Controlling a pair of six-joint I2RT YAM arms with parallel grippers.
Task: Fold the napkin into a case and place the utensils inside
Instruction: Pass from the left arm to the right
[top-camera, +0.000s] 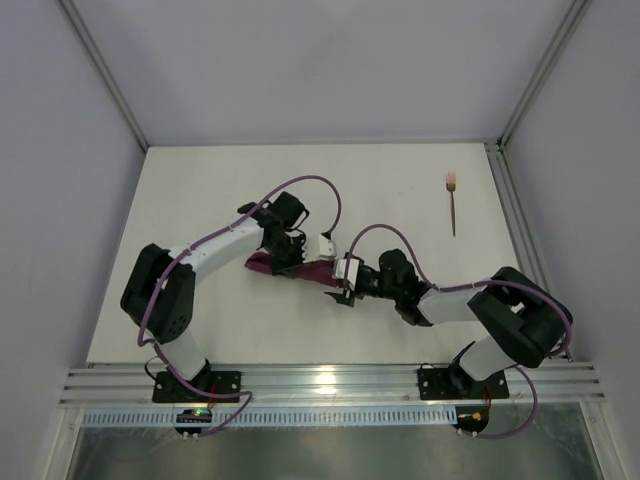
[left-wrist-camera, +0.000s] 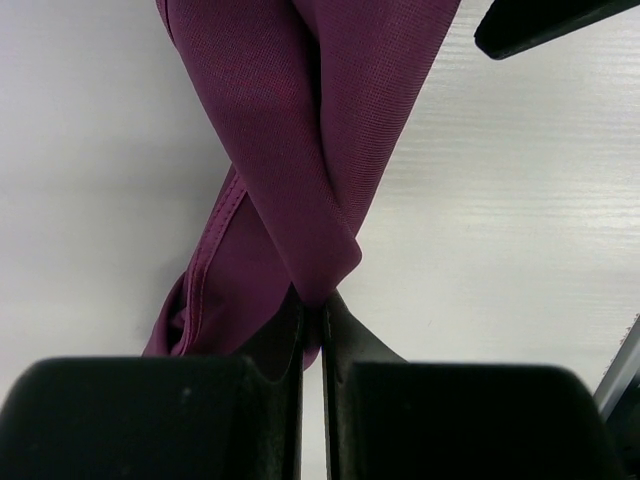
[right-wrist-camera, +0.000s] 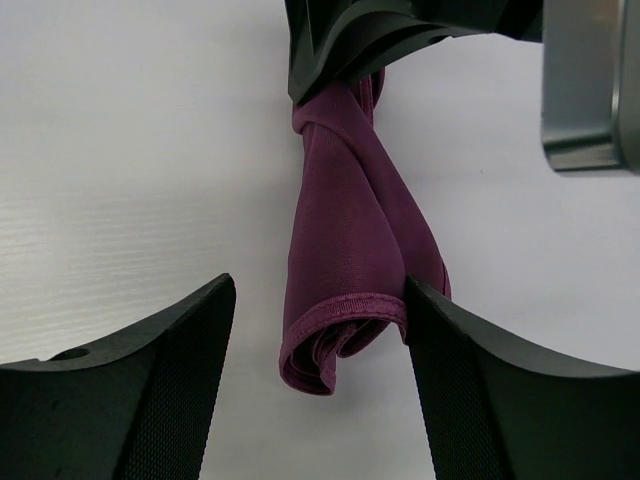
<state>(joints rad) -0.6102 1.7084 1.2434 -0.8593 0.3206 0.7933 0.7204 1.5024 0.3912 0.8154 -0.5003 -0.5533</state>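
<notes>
Pinching the twisted napkin (top-camera: 310, 272): left gripper (left-wrist-camera: 312, 305) only.
Overhead you see the fork (top-camera: 453, 205) well apart from it (far right); left wrist: jaws clamp its bunched middle; right wrist: your right gripper (right-wrist-camera: 318, 290) straddles its loose end, spread wide.
</notes>
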